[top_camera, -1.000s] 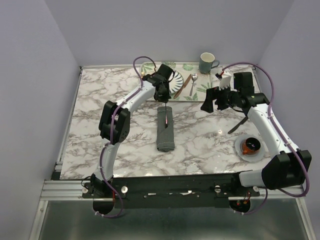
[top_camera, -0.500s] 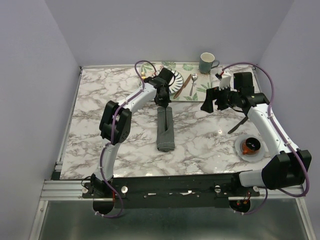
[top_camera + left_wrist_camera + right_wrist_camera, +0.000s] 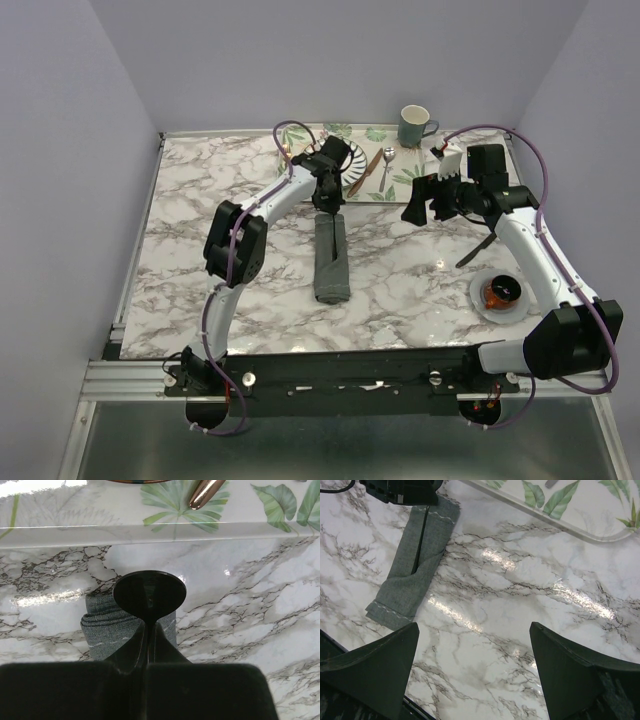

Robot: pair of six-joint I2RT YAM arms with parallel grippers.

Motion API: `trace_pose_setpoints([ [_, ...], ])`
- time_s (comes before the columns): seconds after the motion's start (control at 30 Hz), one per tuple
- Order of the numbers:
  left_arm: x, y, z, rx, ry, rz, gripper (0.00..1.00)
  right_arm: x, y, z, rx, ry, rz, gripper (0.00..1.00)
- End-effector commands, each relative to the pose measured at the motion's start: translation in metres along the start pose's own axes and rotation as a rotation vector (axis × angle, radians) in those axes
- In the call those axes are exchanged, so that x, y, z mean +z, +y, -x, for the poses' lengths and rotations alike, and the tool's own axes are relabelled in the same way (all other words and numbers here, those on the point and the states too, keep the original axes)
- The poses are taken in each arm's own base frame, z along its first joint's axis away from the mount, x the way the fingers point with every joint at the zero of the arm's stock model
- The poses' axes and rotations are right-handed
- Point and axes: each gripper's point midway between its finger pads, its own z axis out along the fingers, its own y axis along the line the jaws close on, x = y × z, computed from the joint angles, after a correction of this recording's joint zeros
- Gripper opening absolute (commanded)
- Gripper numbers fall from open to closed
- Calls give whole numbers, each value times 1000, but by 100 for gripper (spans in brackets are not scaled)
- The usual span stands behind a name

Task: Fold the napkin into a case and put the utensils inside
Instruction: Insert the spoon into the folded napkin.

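The left gripper (image 3: 327, 205) reaches to the far end of the dark grey folded cloth case (image 3: 331, 265), which lies lengthwise at the middle of the white marble-patterned tabletop (image 3: 190, 200). Its jaws are pinched tight on a dark-handled utensil (image 3: 149, 591). Only the utensil's round bowl and thin stem show in the left wrist view. The right wrist view shows a dark line running down the case, so the handle end is in the cloth and the piece is a spoon.

The gripper covers most of the green-striped round plate (image 3: 355, 155) just behind it. Right of the plate, on the leaf-printed white placemat (image 3: 375, 135), lie the brownish slim knife (image 3: 364, 173) and the silver spoon (image 3: 386, 168), side by side and apart from the case. The left wrist view cuts the knife down to a coppery tip at its top edge. A teal ceramic mug (image 3: 413, 126) stands at the far edge.

The right gripper (image 3: 426, 205) hangs above bare marble, jaws spread wide and holding nothing. Near the right arm sits a small white saucer (image 3: 478, 300) carrying something dark reddish, too small to make out.
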Motion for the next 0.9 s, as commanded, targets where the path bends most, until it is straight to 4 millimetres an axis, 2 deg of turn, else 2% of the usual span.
trace_pose_setpoints([
  [0.0,8,-3,-1,-3,5,7,0,-3,3,-5,19,13,13,100],
  [0.27,-1,-16,-15,-28,63,-64,0,-2,2,-2,16,14,16,100],
  [0.6,-12,-5,-34,-57,86,-33,0,0,5,-4,25,19,36,100],
  [0.87,-23,-5,-28,-87,35,-37,0,-1,9,-13,18,36,56,100],
])
